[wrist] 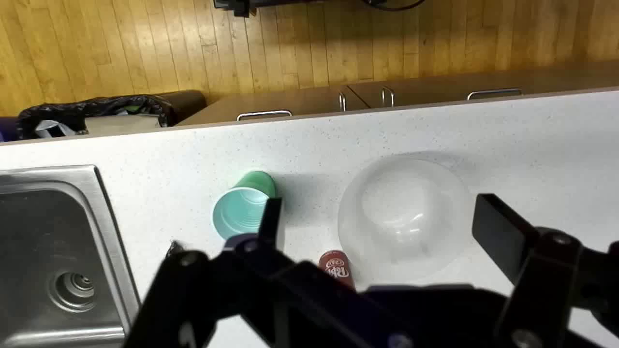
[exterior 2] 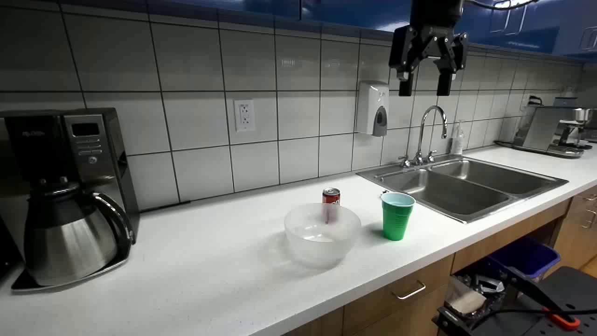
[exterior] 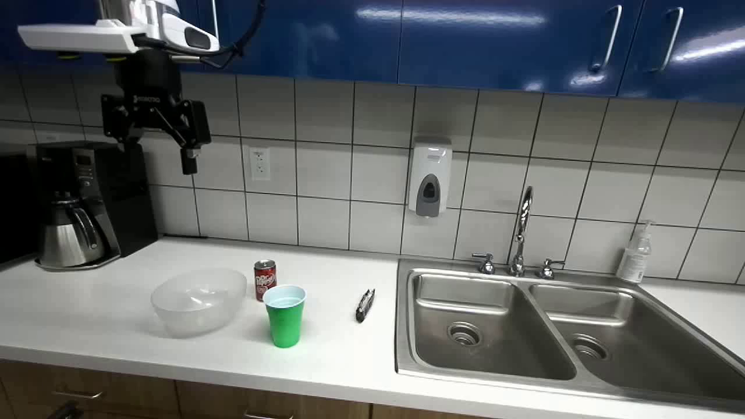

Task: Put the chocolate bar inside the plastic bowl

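The chocolate bar is a thin dark bar lying on the white counter between the green cup and the sink in an exterior view. In the wrist view only a dark end of the bar shows beside my finger; the rest is hidden. The plastic bowl is wide, whitish and translucent, and stands upright on the counter; it also shows in an exterior view and the wrist view. Nothing shows inside it. My gripper is open and empty, high above the counter, fingers down. In the wrist view its fingers are wide apart.
A green cup and a dark red can stand between the bowl and the bar. The double sink with a tall faucet lies beyond the bar. A coffee maker stands at the opposite end. Blue cabinets hang above.
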